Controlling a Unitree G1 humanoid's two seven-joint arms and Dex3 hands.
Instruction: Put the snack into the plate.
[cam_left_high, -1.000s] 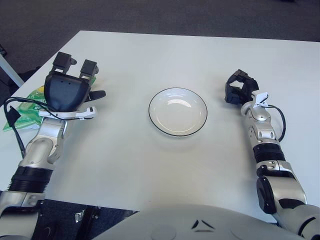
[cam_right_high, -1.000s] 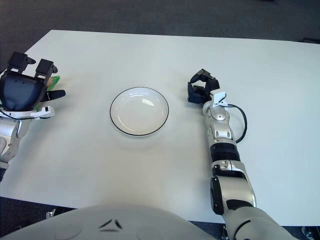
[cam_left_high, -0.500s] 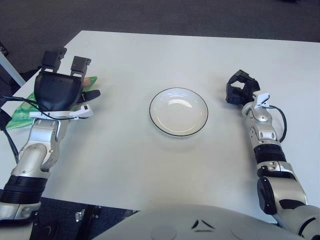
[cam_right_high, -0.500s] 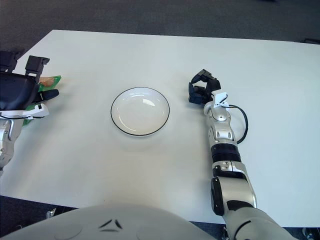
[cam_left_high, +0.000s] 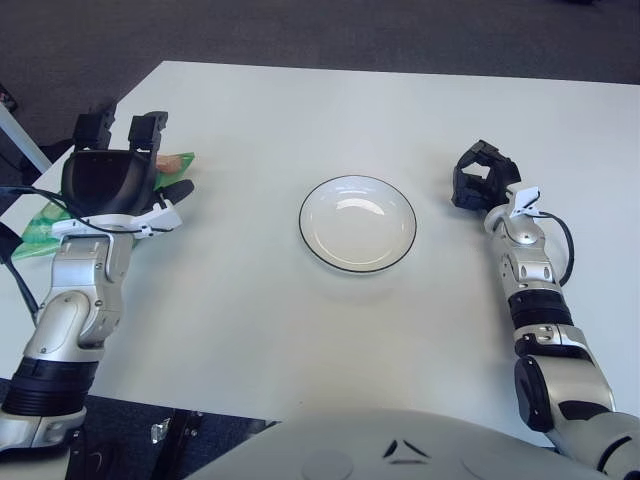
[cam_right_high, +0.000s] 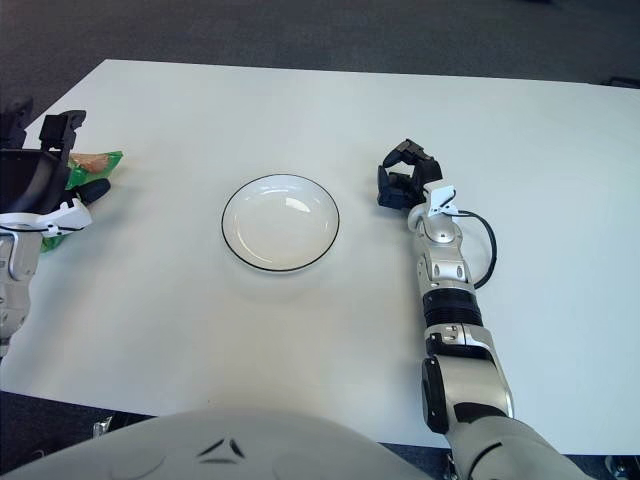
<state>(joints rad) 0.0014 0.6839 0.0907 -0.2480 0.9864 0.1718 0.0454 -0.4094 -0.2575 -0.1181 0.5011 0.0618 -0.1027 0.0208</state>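
You're looking down at a white tabletop (cam_left_high: 300, 110) that fills most of the frame, its surface evenly lit. Beyond its far edge, across the top of the frame, lies dark grey carpet floor (cam_left_high: 330, 30), also visible at lower left.

White rectangular table (cam_left_high: 250, 300), matte top, dark carpeted floor (cam_left_high: 300, 30) beyond its far edge. On the table, near centre: a round white plate (cam_left_high: 357, 222) with a thin dark rim, nothing in it. Near the table's left edge: a green snack packet (cam_left_high: 45, 215) with an orange patch at its far end, lying flat, mostly hidden under the left hand (cam_left_high: 110, 185). Plate and packet well apart. Right hand (cam_left_high: 477, 180) shows right of the plate; contact with the table unclear.
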